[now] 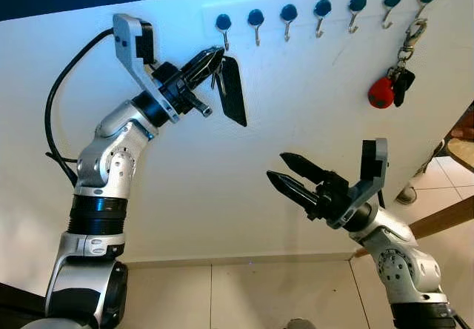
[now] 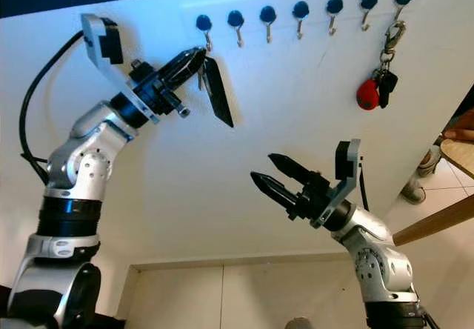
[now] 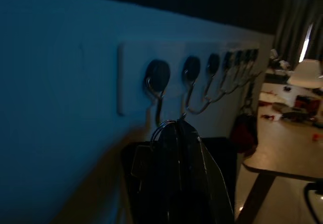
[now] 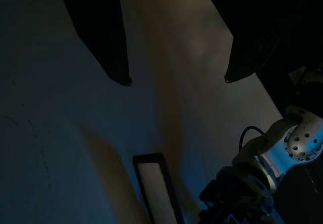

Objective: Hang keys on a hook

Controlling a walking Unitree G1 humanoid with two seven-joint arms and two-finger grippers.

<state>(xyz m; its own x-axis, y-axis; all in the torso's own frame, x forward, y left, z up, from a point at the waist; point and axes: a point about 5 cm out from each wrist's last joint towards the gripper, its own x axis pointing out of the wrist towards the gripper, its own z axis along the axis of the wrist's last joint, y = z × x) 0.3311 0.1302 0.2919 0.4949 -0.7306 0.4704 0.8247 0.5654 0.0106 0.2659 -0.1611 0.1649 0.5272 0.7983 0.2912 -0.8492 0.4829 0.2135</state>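
A white rack of several blue-knobbed metal hooks runs along the white wall. My left gripper (image 1: 214, 53) is raised to the leftmost hook (image 1: 224, 41) and is shut on the keys' ring. Below it dangle the keys and a long black fob (image 1: 234, 92). In the left wrist view the ring (image 3: 168, 127) sits just under that hook (image 3: 157, 82); whether it is over the hook I cannot tell. My right gripper (image 1: 275, 164) stands open lower down, apart from the wall, holding nothing, its fingers (image 4: 113, 42) spread wide.
Another key bunch with a red fob (image 1: 381, 92) hangs from the rightmost hook (image 1: 424, 1). A wooden table (image 1: 464, 151) with a slanted leg (image 1: 444, 218) stands at the right. Tiled floor (image 1: 281, 296) lies below the wall.
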